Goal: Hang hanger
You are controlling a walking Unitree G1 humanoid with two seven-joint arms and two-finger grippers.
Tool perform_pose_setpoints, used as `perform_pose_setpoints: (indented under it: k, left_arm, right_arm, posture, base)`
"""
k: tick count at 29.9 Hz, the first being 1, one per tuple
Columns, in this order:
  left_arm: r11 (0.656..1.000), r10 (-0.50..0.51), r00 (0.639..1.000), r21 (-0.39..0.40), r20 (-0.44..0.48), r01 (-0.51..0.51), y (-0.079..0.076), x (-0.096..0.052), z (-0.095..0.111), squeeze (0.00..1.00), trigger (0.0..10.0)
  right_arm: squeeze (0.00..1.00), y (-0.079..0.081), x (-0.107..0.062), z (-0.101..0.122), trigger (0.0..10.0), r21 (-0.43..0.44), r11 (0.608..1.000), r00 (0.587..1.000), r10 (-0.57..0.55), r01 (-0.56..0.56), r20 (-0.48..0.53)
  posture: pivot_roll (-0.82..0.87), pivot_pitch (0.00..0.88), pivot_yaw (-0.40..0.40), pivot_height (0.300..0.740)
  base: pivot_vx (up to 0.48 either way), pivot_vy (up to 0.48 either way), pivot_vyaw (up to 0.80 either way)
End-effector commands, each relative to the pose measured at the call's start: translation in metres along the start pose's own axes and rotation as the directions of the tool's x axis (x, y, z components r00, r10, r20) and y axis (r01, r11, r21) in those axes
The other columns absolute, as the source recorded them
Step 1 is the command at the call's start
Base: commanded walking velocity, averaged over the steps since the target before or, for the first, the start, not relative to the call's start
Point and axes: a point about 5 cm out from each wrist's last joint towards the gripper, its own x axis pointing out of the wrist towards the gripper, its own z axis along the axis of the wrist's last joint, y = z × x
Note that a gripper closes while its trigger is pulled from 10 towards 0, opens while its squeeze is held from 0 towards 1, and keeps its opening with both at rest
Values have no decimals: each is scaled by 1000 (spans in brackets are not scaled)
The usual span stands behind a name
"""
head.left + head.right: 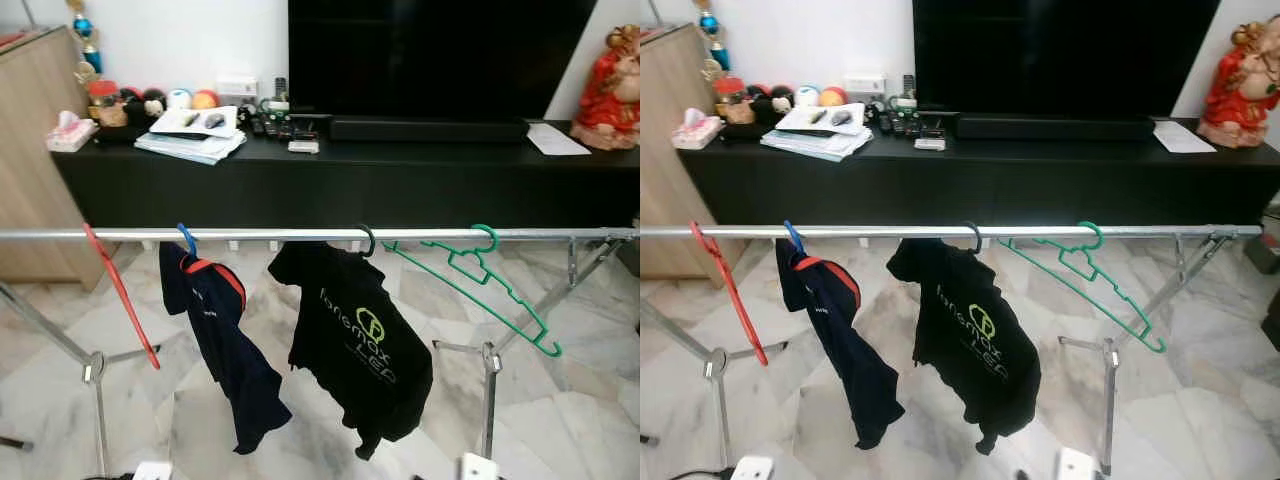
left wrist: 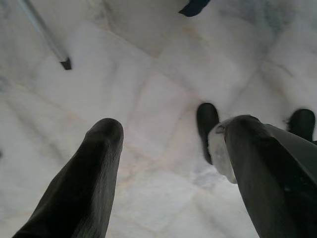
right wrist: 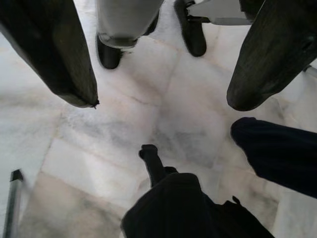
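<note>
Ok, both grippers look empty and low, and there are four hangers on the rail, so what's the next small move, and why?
Probably a check before any reach. The left gripper and right gripper are open over the marble floor, holding nothing. On the rail the red hanger and green hanger hang bare; the navy shirt and black shirt hang between. The task may already be done.

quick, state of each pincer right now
left pincer: open, empty, pointing down at the floor
right pincer: open, empty, pointing down at the floor

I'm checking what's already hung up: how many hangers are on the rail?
4: a bare red hanger at the rail's left end, a blue hanger holding a navy shirt, a black hanger holding a black shirt, and a bare green hanger toward the right.
</note>
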Motion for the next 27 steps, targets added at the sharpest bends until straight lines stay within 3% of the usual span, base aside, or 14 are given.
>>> perform_pose_setpoints:
  k: [1,27]
  left_arm:
    - [1000,-4,1000,11,-15,4,-2,0,-3,0,10000]
    - [1000,-6,1000,4,-13,6,-3,0,-2,0,10000]
  right_arm:
    - [0,-10,-2,1,10000,2,1000,1000,-27,27,2]
    - [0,-11,-2,2,10000,-3,1000,1000,-26,26,3]
  posture:
    - [-55,53,32,740]
    - [-57,69,26,740]
  base:
    - [0,285,0]
    - [0,288,0]
